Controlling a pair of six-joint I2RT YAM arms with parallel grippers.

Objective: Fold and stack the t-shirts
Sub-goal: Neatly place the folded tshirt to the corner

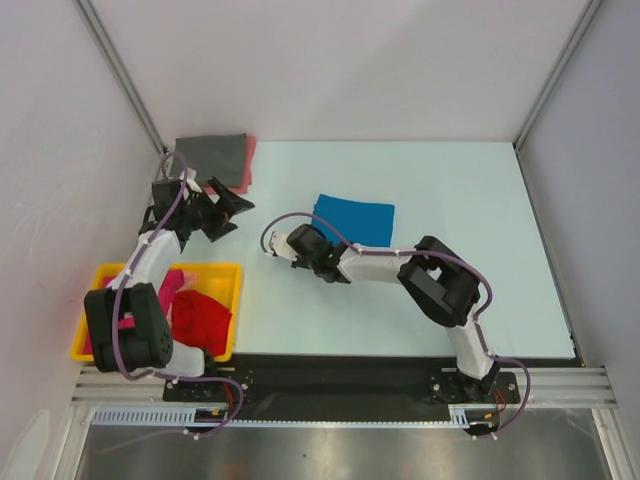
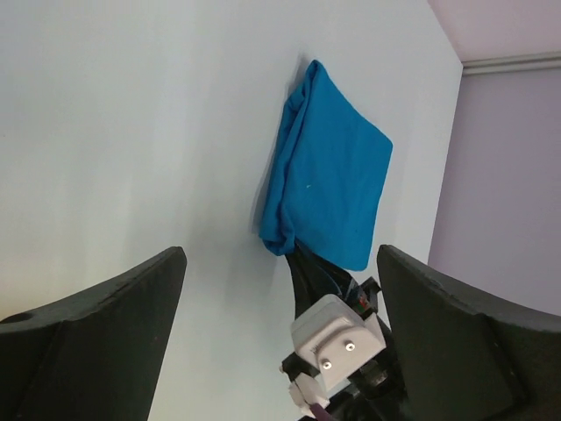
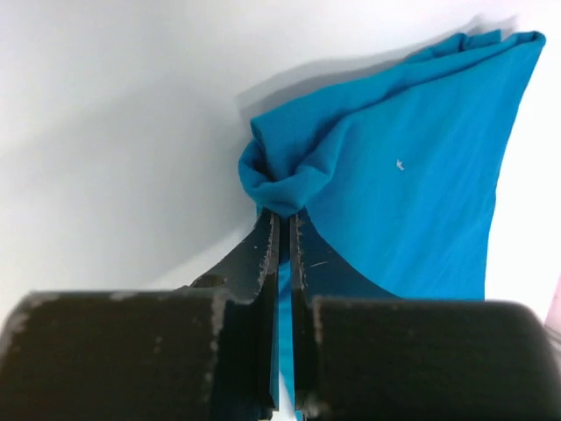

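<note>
Right pincer [image 3: 282, 224], scuffed black, pinched on a bunched corner of the soft blue shirt [image 3: 412, 175], a folded rectangle mid-surface [image 1: 480, 200], left pincer [image 2: 280, 259] gaping, only the overhead view shows the grey shirt [image 1: 212, 155] far-left.

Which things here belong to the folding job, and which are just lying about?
Job: blue t-shirt, pinched in the right tool; dark grey t-shirt stacked on the salmon pink t-shirt; red t-shirt and magenta t-shirt in the yellow bin.
Just there: yellow bin; table.
</note>
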